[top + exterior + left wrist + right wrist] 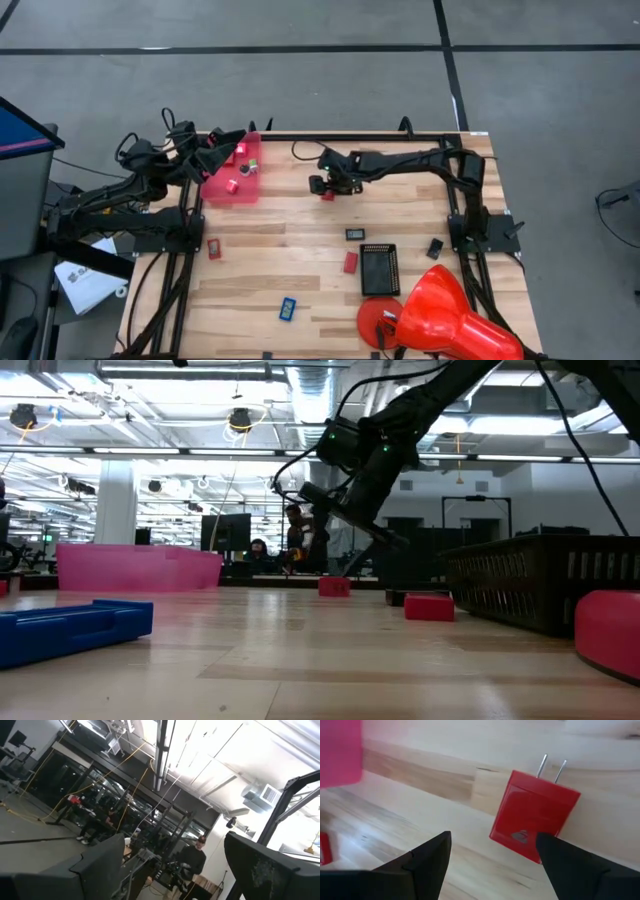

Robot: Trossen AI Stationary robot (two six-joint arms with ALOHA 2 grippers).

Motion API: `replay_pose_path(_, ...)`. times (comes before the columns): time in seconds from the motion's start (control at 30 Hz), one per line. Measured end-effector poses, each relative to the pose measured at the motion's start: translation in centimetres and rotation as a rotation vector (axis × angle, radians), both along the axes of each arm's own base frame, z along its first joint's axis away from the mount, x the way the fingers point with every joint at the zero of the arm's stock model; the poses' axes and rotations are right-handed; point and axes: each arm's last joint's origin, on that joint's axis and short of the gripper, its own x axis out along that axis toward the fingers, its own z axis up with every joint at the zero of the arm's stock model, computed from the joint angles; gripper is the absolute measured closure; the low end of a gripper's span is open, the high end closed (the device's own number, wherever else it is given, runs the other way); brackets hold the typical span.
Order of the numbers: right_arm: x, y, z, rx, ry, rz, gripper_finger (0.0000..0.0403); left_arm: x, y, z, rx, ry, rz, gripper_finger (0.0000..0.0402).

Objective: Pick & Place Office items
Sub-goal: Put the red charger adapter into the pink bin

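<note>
Now we see right hand (pixel 490 852) open, hovering by red two-pronged plastic plug block (pixel 534 815) to straddle it | left hand (pixel 215 150) above pink tray (pixel 222 187), grip indiscernible | wooden worktop (pixel 300 240)

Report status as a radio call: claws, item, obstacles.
Right claw open, low over the red plug adapter, not gripping. Left claw above the pink tray. Nothing blocks the adapter.

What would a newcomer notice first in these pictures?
Probably the big red cone-shaped object at the table's near right corner, beside the black tray. Next, the pink bin at the far left, under the left gripper. The right gripper hangs open over a red plug block.
</note>
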Motion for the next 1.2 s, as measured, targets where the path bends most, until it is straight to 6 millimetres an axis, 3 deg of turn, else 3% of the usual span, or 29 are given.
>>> replay_pose_path(0.3, -1.3, 0.4, -0.5, -0.010, 0.156, 0.056, 0.0112, 0.0, 0.0, 0.0, 0.000, -0.005, -0.001, 0.0071)
replay_pose_path(0.47, -1.7, 1.9, -0.5, -0.011, 0.231, 0.102, 0.0111, -0.1, 0.0, 0.1, 0.001, -0.012, -0.002, 0.0072)
replay_pose_path(0.63, -2.1, 4.6, 1.2, -0.097, 0.251, 0.152, 0.0111, -0.1, 0.0, 0.1, 0.002, -0.012, -0.002, 0.0072)
replay_pose_path(0.73, -3.0, 5.5, 3.3, -0.165, 0.270, 0.123, 0.0111, -0.1, 0.0, 0.1, 0.002, -0.013, -0.002, 0.0072)
replay_pose_path(0.9, -4.3, 4.5, 3.3, -0.170, 0.373, 0.081, 0.0111, -0.1, 0.0, 0.2, 0.009, -0.023, 0.001, 0.0072)
replay_pose_path(1.2, -3.7, 3.2, 2.8, -0.085, 0.305, 0.019, 0.0111, -0.2, -0.1, 0.5, 0.017, -0.051, -0.008, 0.0071)
